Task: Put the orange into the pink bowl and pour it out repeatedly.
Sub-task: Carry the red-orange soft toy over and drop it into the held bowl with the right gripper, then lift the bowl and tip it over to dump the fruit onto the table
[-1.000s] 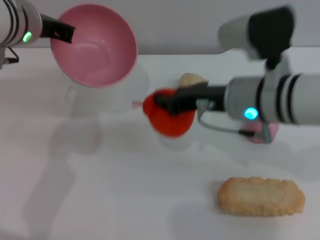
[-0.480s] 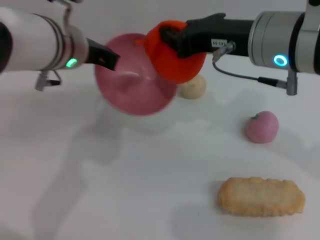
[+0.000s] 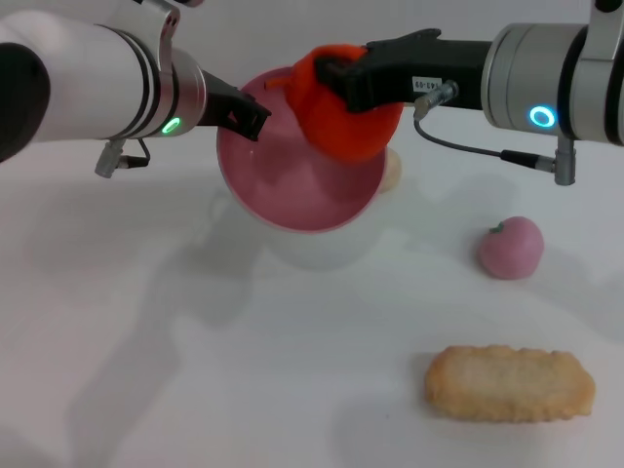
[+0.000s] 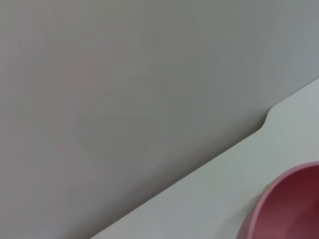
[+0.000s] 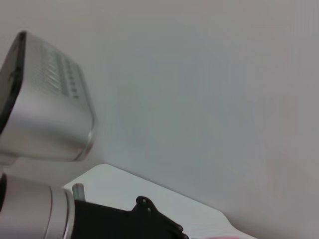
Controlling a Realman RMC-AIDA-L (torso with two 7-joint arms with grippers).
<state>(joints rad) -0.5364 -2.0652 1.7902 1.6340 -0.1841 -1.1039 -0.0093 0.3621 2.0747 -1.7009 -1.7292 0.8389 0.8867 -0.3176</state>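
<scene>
Nearest on the table (image 3: 195,390) lies a biscuit (image 3: 509,383), a pink peach (image 3: 509,247) beyond. Farther back, the left hand (image 3: 249,115), gripping the pink bowl (image 3: 292,185) by its rim, has swung under the orange (image 3: 343,107), clamped in the right hand (image 3: 336,83); release looks next.

grey wall (image 5: 209,89), silver arm housing (image 5: 45,104)

I see a pink fruit (image 3: 509,248) on the white table (image 3: 195,390), a long biscuit (image 3: 509,383) nearer me, and a beige bun (image 3: 391,171) mostly hidden farther back.
</scene>
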